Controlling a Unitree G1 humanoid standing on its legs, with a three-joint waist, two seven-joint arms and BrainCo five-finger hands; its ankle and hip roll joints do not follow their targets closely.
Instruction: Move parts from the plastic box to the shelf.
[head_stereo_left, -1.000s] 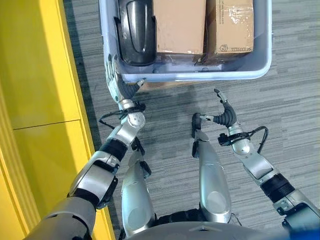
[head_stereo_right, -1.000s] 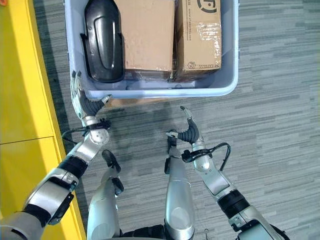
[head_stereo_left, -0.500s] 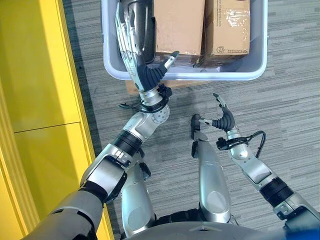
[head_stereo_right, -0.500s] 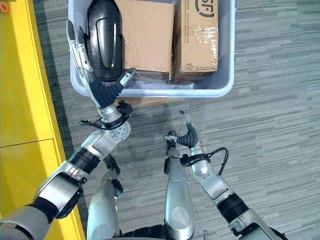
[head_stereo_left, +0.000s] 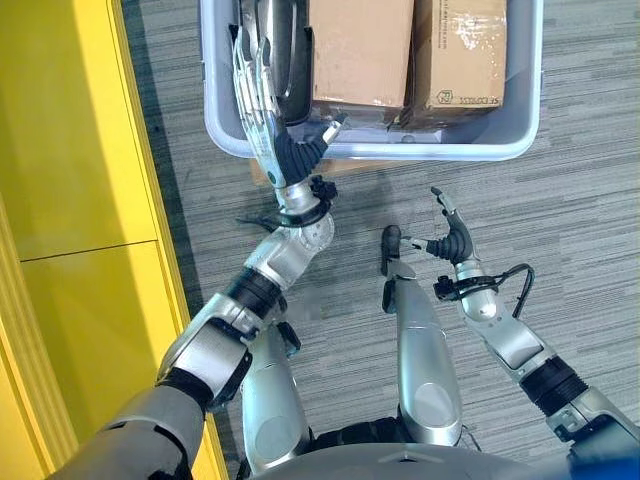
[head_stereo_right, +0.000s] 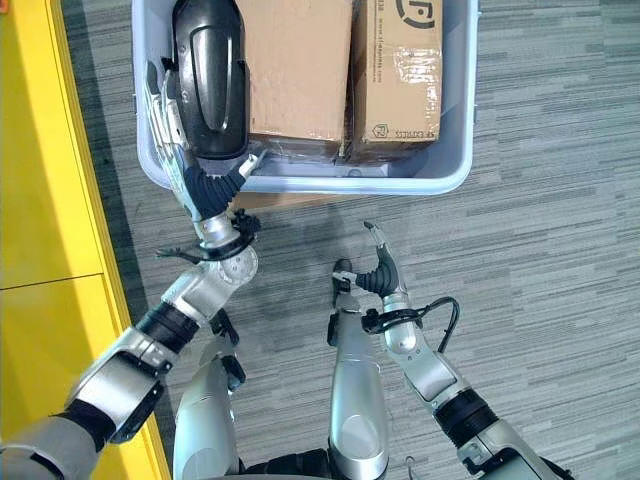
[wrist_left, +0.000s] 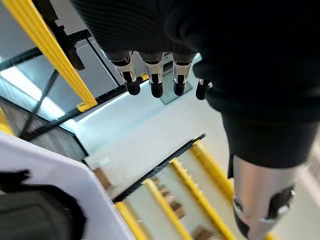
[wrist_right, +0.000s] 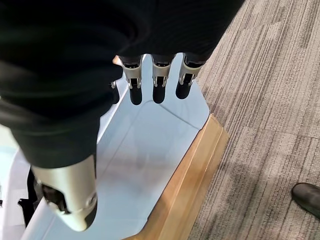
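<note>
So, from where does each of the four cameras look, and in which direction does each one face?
Left eye view: on the head, facing down at the pale blue plastic box on grey carpet; both arms show.
Right eye view: beside it, same scene; left hand by the black moulded part, right hand lower.
Left wrist view: along the left hand's straight fingers toward yellow shelf rails.
Right wrist view: along the right hand toward the box's wall.
Shared: both eye views show the brown cardboard boxes.
</note>
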